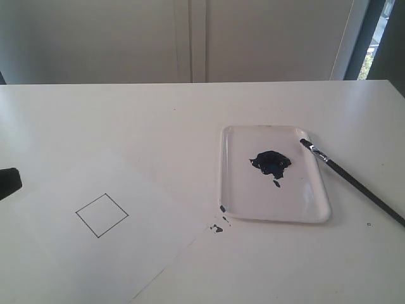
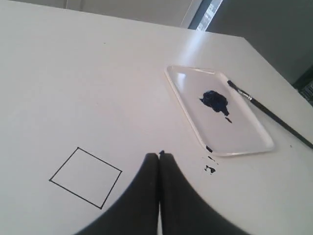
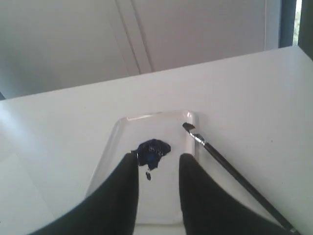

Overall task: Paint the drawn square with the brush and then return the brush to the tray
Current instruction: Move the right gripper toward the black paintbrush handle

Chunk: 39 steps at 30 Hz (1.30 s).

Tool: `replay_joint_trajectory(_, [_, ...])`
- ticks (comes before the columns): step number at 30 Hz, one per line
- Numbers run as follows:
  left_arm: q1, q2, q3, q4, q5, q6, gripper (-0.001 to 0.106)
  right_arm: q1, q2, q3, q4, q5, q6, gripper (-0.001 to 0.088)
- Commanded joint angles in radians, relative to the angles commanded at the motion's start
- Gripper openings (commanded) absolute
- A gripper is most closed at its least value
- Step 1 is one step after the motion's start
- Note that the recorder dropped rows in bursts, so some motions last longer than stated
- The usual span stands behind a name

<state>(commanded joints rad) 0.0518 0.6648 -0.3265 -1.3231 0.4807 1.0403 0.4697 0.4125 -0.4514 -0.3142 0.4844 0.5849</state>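
The drawn square (image 1: 102, 215) is blank white inside, on a paper sheet (image 1: 76, 253) at the front left. The glossy white tray (image 1: 278, 204) lies to the right with a dark blue paint blob (image 1: 272, 161) on it. The brush (image 1: 351, 180) rests with its tip on the tray's right rim and its handle on the table. My left gripper (image 2: 159, 155) is shut and empty, held high and back from the square (image 2: 85, 177). My right gripper (image 3: 157, 159) is open and empty, held high and back from the tray (image 3: 110, 152) and brush (image 3: 225, 164).
Small dark paint splatters (image 1: 218, 228) mark the table off the tray's front left corner. A black piece of the left arm (image 1: 9, 182) shows at the left edge. The table's far edge meets a pale wall.
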Motion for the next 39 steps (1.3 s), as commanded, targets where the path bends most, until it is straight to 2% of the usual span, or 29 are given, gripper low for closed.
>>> replay_joint_trajectory(6, [0.0, 0.012, 0.0, -0.005, 0.03, 0.014, 0.0, 0.0, 0.112, 0.0, -0.018, -0.154, 0.199, 0.0282])
replay_joint_trajectory(10, [0.0, 0.012, 0.0, -0.005, 0.053, 0.038, 0.0, -0.012, 0.222, 0.0, -0.055, -0.27, 0.435, 0.0282])
replay_joint_trajectory(12, [0.0, 0.012, 0.0, -0.005, 0.053, 0.039, 0.0, -0.054, 0.286, 0.0, -0.062, -0.352, 0.623, 0.0282])
replay_joint_trajectory(14, [0.0, 0.012, 0.0, -0.005, 0.057, 0.039, 0.0, -0.104, 0.338, 0.0, -0.062, -0.363, 0.776, 0.0281])
replay_joint_trajectory(16, [0.0, 0.012, 0.0, -0.005, 0.061, 0.04, 0.0, -0.153, 0.394, 0.0, -0.062, -0.38, 0.936, 0.0242])
replay_joint_trajectory(20, [0.0, 0.012, 0.0, -0.025, 0.061, 0.066, 0.0, -0.214, 0.504, 0.0, -0.06, -0.455, 1.097, 0.0183])
replay_joint_trajectory(24, [0.0, 0.012, 0.0, -0.025, 0.061, 0.066, 0.0, -0.238, 0.578, 0.0, -0.06, -0.49, 1.101, 0.0183])
replay_joint_trajectory(27, [0.0, 0.012, 0.0, -0.025, 0.063, 0.066, 0.0, -0.249, 0.641, 0.0, -0.088, -0.497, 0.966, 0.0183])
replay_joint_trajectory(32, [0.0, 0.012, 0.0, -0.029, 0.07, 0.066, 0.0, -0.259, 0.73, -0.027, -0.207, -0.492, 0.403, 0.0182])
replay_joint_trajectory(39, [0.0, 0.012, 0.0, -0.029, 0.072, 0.066, 0.0, -0.259, 0.832, -0.128, -0.235, -0.267, -0.236, 0.0183])
